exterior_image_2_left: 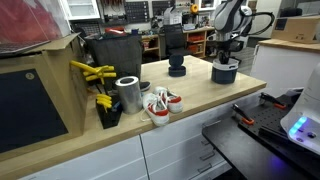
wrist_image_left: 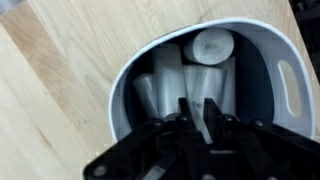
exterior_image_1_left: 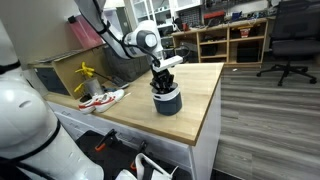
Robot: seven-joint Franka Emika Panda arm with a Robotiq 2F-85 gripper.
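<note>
Cup (exterior_image_1_left: 168, 104) with gripper (exterior_image_1_left: 163, 88) inside, wrist vertical (elbow bent high).

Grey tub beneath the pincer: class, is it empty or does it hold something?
Not empty. The wrist view shows white rolled objects lying inside the tub.

The desk (wrist_image_left: 60, 70) is pale wood, smooth and matt, with visible grain. The container (wrist_image_left: 285, 95) on it looks like smooth plastic, dark outside and white with a soft sheen inside, around white rolls (wrist_image_left: 212, 45) of matt paper or cloth. The claw (wrist_image_left: 200, 118) is matt black; the can (exterior_image_2_left: 128, 93) in an exterior view is dull metal.
</note>
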